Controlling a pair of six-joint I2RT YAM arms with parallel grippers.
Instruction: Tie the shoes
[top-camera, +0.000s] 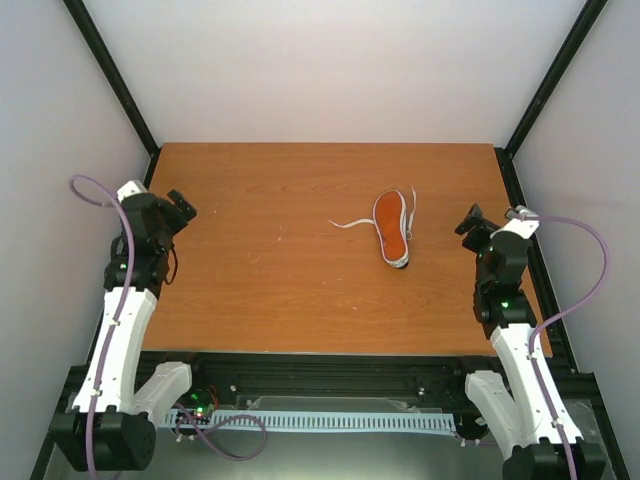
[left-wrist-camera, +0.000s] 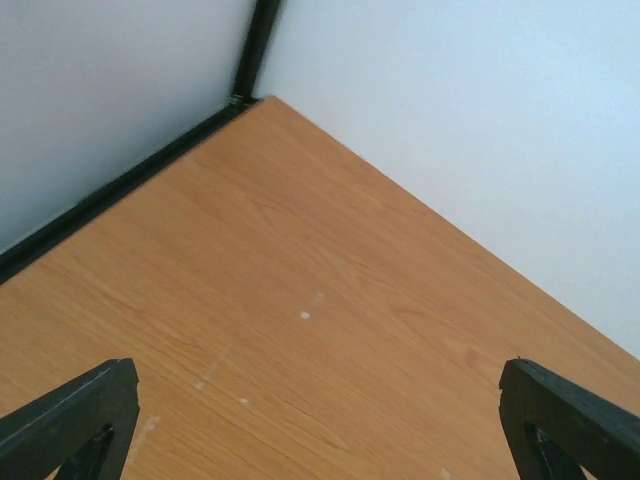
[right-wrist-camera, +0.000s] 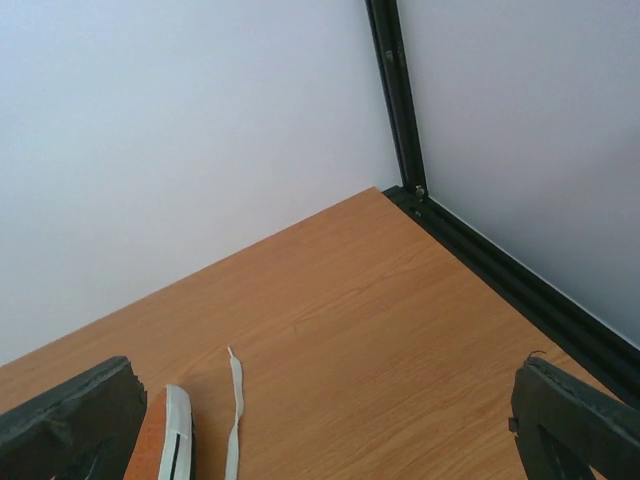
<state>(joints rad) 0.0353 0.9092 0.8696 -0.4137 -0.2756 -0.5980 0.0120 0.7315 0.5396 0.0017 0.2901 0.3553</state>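
The shoe lies sole up right of the table's middle, its orange-red sole and white rubber edge showing. One white lace trails off to the left and another runs toward the back. My right gripper hovers open just right of the shoe; in the right wrist view the shoe's edge and a lace end sit by the left finger. My left gripper stands open near the table's left edge, far from the shoe, with only bare wood between its fingers.
The wooden table is boxed in by white walls with black frame posts at the back corners. A black rail runs along the right edge, close to my right gripper. A cable tray lies below the near edge.
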